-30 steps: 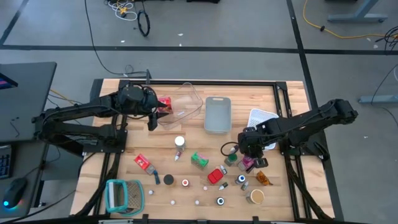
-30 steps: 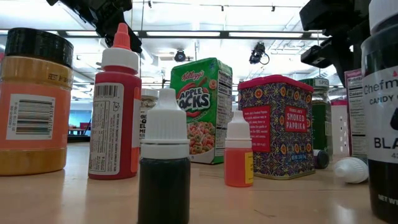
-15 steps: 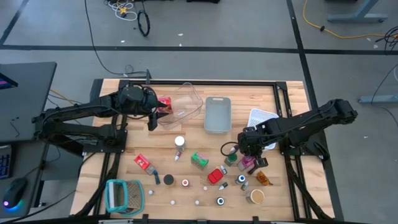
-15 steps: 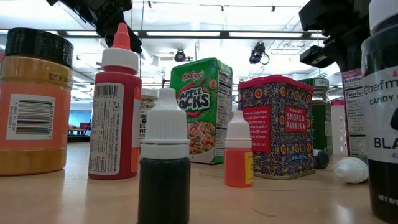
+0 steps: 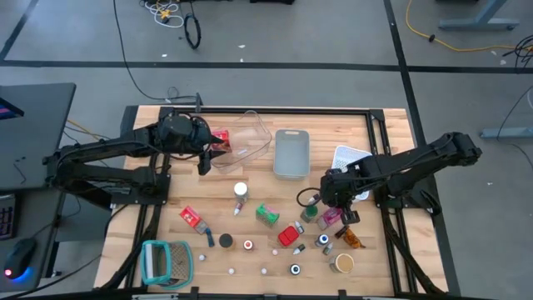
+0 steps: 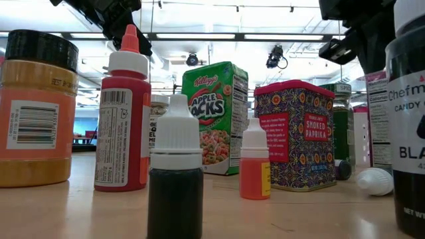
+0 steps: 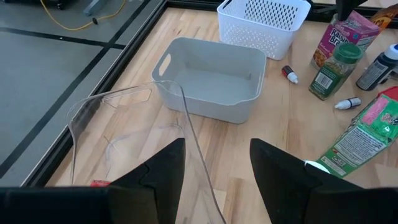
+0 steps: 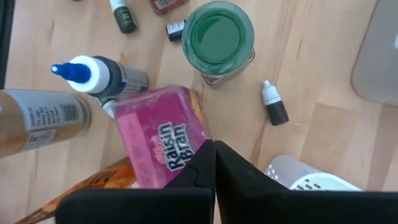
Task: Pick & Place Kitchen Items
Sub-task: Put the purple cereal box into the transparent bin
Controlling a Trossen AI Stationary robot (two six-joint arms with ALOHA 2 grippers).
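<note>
Kitchen items crowd the table's near right part: a pink Raisin Bran box [image 8: 161, 143], a green-lidded jar [image 8: 217, 37], a blue-tipped bottle [image 8: 99, 74], and small dropper bottles. My right gripper [image 8: 214, 149] points steeply down, shut, at the pink box's [image 5: 331, 218] far edge. A green packet [image 5: 266, 214], a red packet [image 5: 190, 217] and a white-capped bottle [image 5: 241, 191] stand toward the middle. My left gripper [image 7: 214, 180] hangs open over the clear bin's [image 7: 124, 124] rim at the far left, with nothing between its fingers. My right gripper's shut fingertips [image 8: 208, 155] meet right beside the pink box's edge [image 8: 200, 134], coming from above. The fingers hide the spot, so I cannot tell whether they pinch the cardboard or only stand against it. The box stands on the table.
A grey bin [image 5: 291, 152] sits at the far middle and a white perforated basket [image 5: 350, 158] at the far right. A teal-and-white ribbed holder [image 5: 165, 260] lies at the near left corner. A brown jar [image 5: 341, 263] and tiny white pieces sit near the front edge.
</note>
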